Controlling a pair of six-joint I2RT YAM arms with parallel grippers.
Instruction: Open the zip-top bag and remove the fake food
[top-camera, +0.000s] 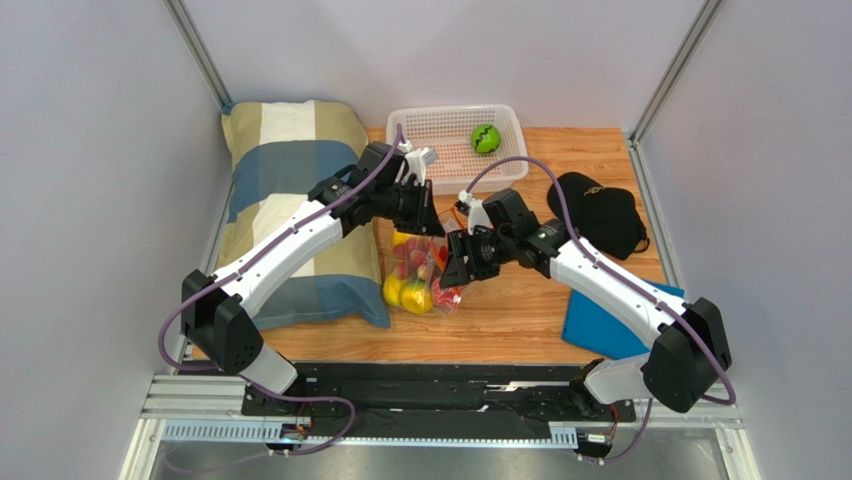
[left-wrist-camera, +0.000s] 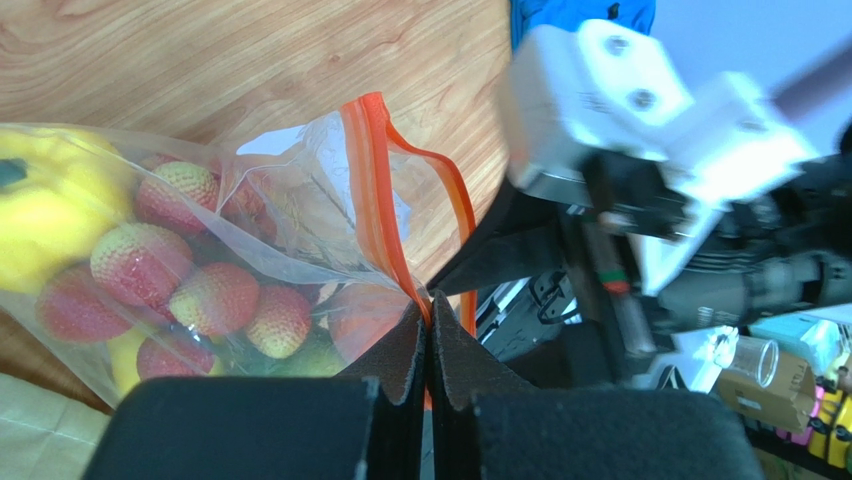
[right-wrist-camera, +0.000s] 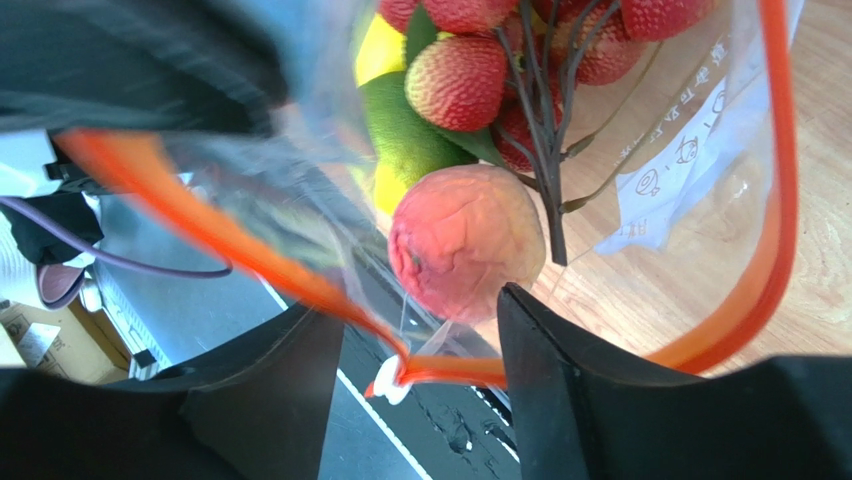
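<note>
Left jaws clamp the orange strip (left-wrist-camera: 385, 200) of the zip-top bag (left-wrist-camera: 280, 235); right jaws stand apart astride it.

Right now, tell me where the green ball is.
In the top view, the green ball lies inside the white basket at the table's far edge, near the basket's right end.

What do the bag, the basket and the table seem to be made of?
Bag: thin clear plastic film, glossy and crinkled, with an orange zip strip. Basket: white, probably rigid plastic, perforated walls. Table: wood or wood-look laminate, grain visible, faint sheen.
</note>
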